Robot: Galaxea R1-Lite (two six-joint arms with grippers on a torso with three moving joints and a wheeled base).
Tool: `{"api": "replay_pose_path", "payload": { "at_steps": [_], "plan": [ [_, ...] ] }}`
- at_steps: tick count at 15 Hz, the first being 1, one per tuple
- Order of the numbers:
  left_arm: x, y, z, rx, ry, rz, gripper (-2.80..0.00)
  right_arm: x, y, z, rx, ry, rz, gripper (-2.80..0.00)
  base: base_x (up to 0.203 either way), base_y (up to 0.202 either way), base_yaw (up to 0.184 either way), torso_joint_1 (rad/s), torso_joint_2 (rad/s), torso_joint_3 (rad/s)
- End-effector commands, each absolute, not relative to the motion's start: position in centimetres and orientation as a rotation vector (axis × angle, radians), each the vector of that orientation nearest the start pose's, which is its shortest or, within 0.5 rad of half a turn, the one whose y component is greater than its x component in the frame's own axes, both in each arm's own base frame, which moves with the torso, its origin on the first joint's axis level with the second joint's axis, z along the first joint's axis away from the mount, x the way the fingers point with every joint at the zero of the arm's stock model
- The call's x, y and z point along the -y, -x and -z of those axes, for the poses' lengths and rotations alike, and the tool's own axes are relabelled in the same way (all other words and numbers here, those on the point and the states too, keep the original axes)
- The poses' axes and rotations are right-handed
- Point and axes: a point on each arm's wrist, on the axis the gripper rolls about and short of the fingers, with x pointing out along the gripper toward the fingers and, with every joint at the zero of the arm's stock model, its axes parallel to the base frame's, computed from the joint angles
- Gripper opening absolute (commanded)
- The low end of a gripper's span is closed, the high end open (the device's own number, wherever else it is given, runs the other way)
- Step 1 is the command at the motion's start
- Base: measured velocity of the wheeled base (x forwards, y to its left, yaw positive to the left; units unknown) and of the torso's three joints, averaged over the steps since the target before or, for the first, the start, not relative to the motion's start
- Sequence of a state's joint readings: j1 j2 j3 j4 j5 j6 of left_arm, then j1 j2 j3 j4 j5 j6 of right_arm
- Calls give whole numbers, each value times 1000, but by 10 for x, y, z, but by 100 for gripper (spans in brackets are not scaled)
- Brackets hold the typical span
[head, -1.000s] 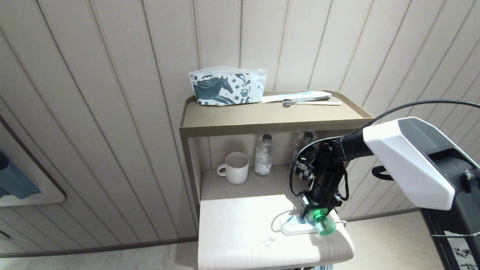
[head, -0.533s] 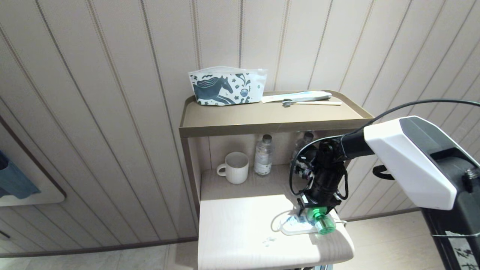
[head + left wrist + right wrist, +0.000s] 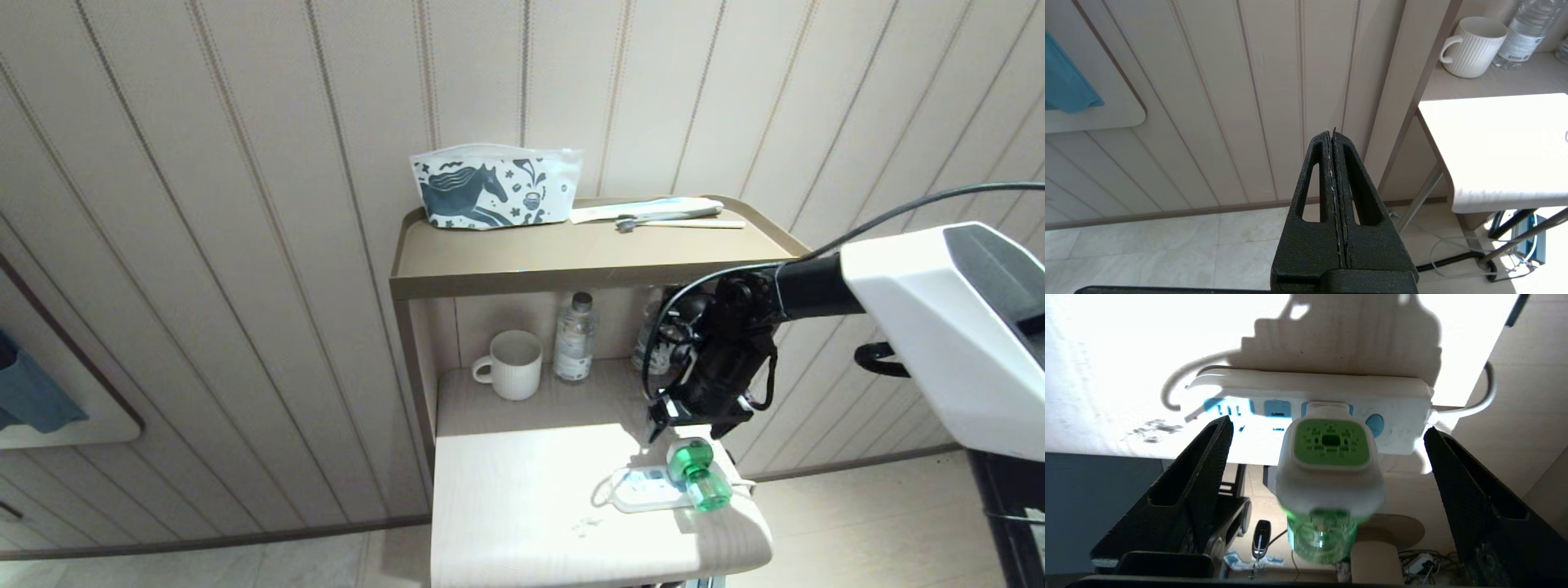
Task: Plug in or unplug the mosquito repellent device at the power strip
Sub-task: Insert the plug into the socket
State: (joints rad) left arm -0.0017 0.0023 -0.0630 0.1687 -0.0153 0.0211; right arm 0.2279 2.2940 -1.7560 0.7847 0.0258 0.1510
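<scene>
Right gripper (image 3: 694,418) hangs just above the repellent (image 3: 695,474), fingers spread wide and clear of it, gripping nothing. In the right wrist view the two black fingers (image 3: 1188,486) stand well out to either side of the white body with the green patch (image 3: 1329,465).

Repellent sits plugged into the strip (image 3: 645,490), at the strip's right end, green bottle jutting toward the table's front edge. Strip lies flat near the right front corner of the pale table (image 3: 522,506), its thin cord (image 3: 604,488) looped at the left end. Blue socket faces show beside the plug (image 3: 1274,410).

Left gripper (image 3: 1334,192) is off to the left of the table, low, over tiled floor, fingers pressed together with nothing between them.

On the lower shelf behind: white ribbed mug (image 3: 513,364), clear water bottle (image 3: 574,336), a second bottle partly hidden by the arm. On the top shelf (image 3: 571,261): pouch with a horse print (image 3: 494,188), a toothbrush (image 3: 678,219).
</scene>
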Motion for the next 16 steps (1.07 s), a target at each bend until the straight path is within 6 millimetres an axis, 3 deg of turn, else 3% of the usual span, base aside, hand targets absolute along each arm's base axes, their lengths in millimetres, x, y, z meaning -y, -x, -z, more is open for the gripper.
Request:
{"api": "replay_pose_path", "payload": {
  "at_steps": [1,4,8,10,12,16],
  "plan": [
    [0,28,-76,-109,-21,18,-280,-92,-391,-133,-1256,0,-120,0,0,0,0,0,0,0],
    [0,28,-76,-109,-21,18,-280,-90,-376,-156,-1211,13,-108,0,0,0,0,0,0,0],
    [0,28,-75,-110,-21,18,-280,-89,-353,-165,-1223,19,-114,0,0,0,0,0,0,0],
    [0,28,-76,-109,-21,18,-280,-91,-348,-155,-1266,25,-112,0,0,0,0,0,0,0],
    [0,28,-75,-110,-21,18,-280,-92,-348,-127,-1355,39,-99,0,0,0,0,0,0,0],
    [0,28,-75,-110,-21,18,-280,-97,-370,-92,-1402,26,-75,0,0,0,0,0,0,0]
  ]
}}
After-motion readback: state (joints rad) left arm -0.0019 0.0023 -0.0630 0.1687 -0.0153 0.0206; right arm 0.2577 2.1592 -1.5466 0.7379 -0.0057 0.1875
